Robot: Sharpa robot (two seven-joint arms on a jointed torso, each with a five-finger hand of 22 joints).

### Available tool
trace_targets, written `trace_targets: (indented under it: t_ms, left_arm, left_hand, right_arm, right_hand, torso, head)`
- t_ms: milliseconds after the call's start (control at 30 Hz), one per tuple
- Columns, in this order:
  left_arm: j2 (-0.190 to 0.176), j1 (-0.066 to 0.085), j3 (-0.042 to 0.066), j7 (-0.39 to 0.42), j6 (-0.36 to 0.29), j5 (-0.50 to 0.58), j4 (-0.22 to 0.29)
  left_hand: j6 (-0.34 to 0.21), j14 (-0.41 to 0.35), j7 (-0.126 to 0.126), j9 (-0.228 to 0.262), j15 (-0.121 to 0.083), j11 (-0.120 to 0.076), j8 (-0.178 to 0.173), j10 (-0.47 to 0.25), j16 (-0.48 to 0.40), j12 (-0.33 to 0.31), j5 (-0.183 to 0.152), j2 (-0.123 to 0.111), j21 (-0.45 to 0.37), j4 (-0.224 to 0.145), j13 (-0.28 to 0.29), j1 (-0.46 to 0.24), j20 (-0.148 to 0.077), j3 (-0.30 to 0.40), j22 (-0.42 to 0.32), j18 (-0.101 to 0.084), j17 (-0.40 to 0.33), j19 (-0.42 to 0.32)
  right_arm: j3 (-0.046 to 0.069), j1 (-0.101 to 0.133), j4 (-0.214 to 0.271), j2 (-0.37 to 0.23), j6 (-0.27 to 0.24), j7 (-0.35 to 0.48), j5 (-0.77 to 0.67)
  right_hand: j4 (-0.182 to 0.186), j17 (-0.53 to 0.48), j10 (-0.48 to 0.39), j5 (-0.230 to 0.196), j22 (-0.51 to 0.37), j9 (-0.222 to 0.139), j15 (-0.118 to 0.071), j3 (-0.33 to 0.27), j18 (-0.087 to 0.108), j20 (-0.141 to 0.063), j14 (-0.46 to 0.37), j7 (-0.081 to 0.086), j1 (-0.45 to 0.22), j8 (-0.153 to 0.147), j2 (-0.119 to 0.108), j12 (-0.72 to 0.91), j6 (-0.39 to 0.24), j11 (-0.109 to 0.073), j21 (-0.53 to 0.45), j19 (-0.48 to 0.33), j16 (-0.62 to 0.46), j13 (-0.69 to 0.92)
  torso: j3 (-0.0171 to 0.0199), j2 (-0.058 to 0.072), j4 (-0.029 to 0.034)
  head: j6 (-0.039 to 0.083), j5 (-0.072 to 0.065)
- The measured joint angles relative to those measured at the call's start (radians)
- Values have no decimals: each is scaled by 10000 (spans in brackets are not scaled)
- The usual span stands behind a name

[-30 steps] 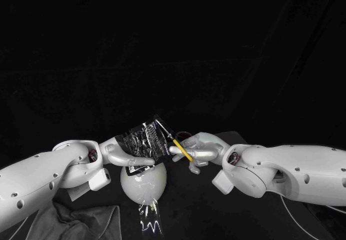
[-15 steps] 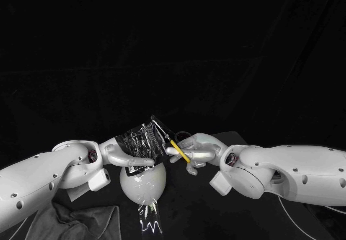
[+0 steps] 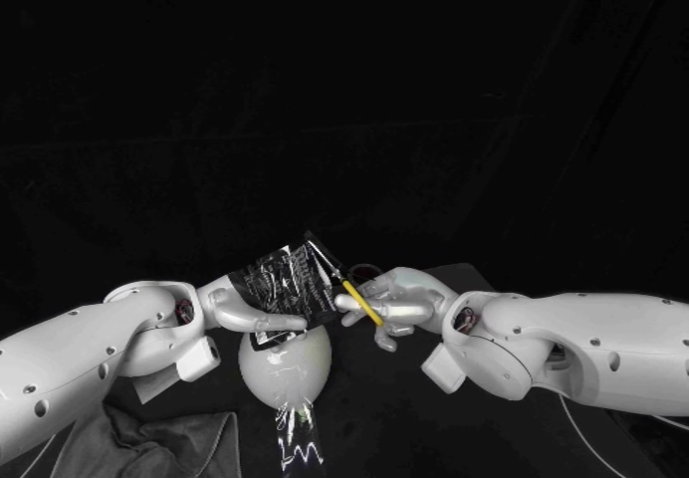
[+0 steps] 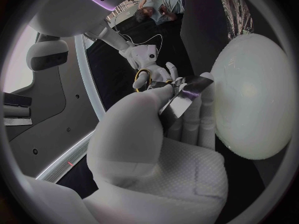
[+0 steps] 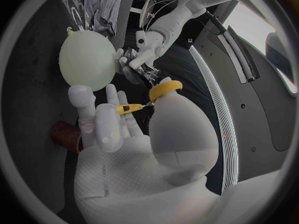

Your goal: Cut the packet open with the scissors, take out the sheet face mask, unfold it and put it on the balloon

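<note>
Above the balloon (image 3: 285, 363): the packet (image 3: 288, 281) is held up and tilted, its lower edge just over the balloon's top.
Left hand (image 3: 256, 311): pinches the packet's lower edge between thumb and fingers (the fingers sit just beside the balloon's side).
Right hand (image 3: 402, 299): grips the scissors (image 3: 356, 299), thumb through a yellow loop.
Blades: lie along the packet's right edge; whether they bite in, I cannot tell.
Room: the two hands nearly meet; dark desk (image 3: 387, 418) lies beneath them.
Near edge: a grey cloth (image 3: 143, 443) lies under the left arm, with crinkled clear film (image 3: 299, 443) at the balloon's near end.
</note>
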Motion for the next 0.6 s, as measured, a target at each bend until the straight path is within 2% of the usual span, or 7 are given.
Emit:
trace_targets:
  t_ms: [600]
  left_arm:
    - [36, -15, -17, -156, 45, 265, -117]
  left_hand:
    - [26, 10, 26, 0, 14, 4, -8, -3, 41, 0, 10, -12, 38, -1, 1, -12, -38, -1, 1, -72, -6, -38]
  right_arm:
    - [-4, -171, 140, -164, -4, 36, -9]
  right_hand:
    - [0, -47, 105, -1, -25, -13, 0, 0, -7, 0, 0, 28, 0, 1, 0, -2, -30, -106, -40, -1, -1, -3]
  torso:
    - [1, -1, 0]
  head:
    - [19, -11]
